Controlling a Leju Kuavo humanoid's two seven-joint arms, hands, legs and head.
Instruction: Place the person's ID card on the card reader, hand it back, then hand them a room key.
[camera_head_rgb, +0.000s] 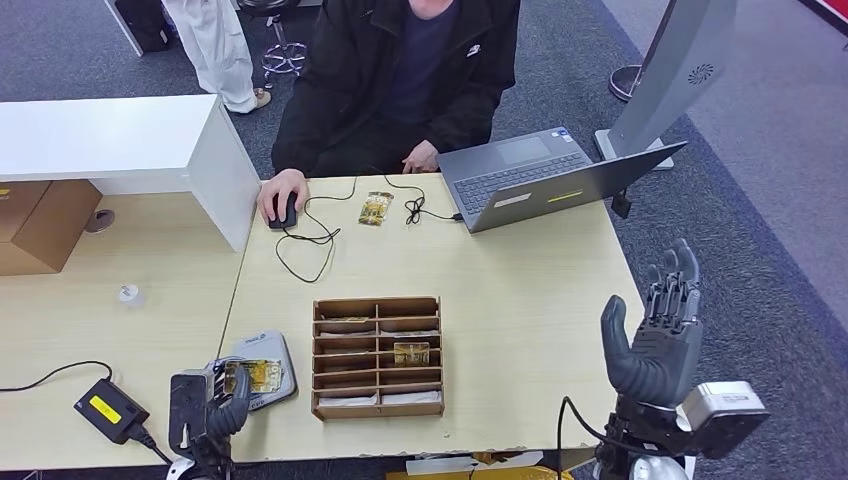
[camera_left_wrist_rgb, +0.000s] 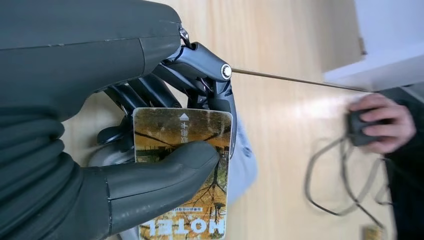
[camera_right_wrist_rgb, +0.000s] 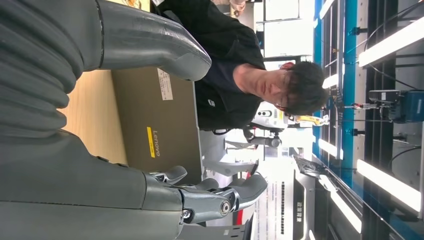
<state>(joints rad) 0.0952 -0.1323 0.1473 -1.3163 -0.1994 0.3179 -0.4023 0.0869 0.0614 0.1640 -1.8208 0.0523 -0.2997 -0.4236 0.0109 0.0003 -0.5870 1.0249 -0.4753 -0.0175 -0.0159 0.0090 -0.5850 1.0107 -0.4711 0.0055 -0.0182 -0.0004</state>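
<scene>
Clearly, the left hand (camera_head_rgb: 205, 405) pinches the yellow-brown printed hotel card (camera_left_wrist_rgb: 182, 170) between thumb and fingers (camera_left_wrist_rgb: 200, 80) directly over the grey flat card reader (camera_head_rgb: 272, 352), while the right hand (camera_head_rgb: 655, 335), fingers spread, holds nothing.

**Left hand pinching, right hand raised and free**

My left hand (camera_head_rgb: 208, 405) sits low at the near edge of the desk, its thumb (camera_left_wrist_rgb: 165, 175) pressed flat against one face of a card (camera_left_wrist_rgb: 192, 165) while my darker fingers (camera_left_wrist_rgb: 210, 85) curl round behind it, so the card is pinched between them. My right hand (camera_head_rgb: 655, 335) stands upright off the right side of the desk, palm turned inward, fingers apart and lifted, thumb spread wide, holding nothing.
</scene>
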